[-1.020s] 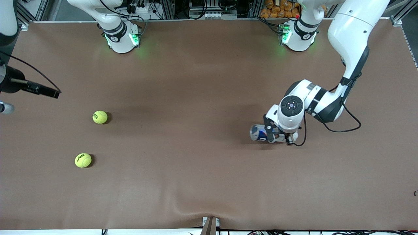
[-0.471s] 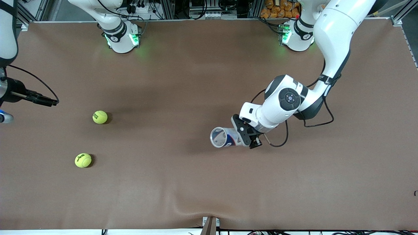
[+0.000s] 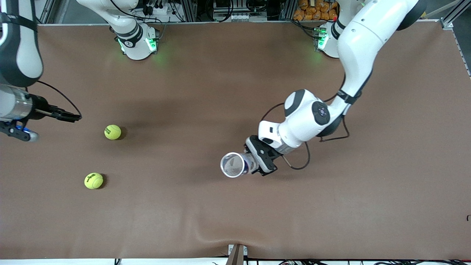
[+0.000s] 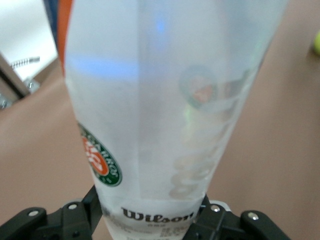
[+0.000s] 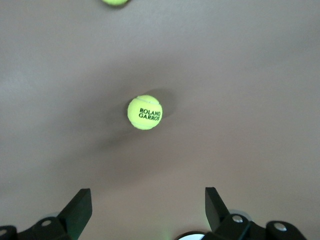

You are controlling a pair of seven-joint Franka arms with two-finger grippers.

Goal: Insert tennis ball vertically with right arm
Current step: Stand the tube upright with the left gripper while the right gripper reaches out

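Two yellow tennis balls lie on the brown table toward the right arm's end, one [image 3: 112, 132] farther from the front camera than the other [image 3: 94, 181]. My right gripper [image 3: 70, 117], with long thin fingers, is open and empty over the table close to the farther ball. In the right wrist view one ball [image 5: 145, 112] lies ahead of the open right gripper [image 5: 147, 200], and a second ball [image 5: 115, 1] shows at the edge. My left gripper [image 3: 260, 159] is shut on a clear Wilson ball tube [image 3: 235, 165] and holds it tilted over the middle of the table. The tube [image 4: 165, 100] fills the left wrist view above the left gripper [image 4: 150, 222].
The two arm bases [image 3: 136, 44] [image 3: 331, 40] stand along the table edge farthest from the front camera. The brown cover has a wrinkle [image 3: 217, 235] by the edge nearest that camera, above a small bracket [image 3: 237, 254].
My left arm has carried the tube from the left arm's end to over the middle of the table, its open mouth turning up toward the camera. My right gripper has moved a little toward the balls.
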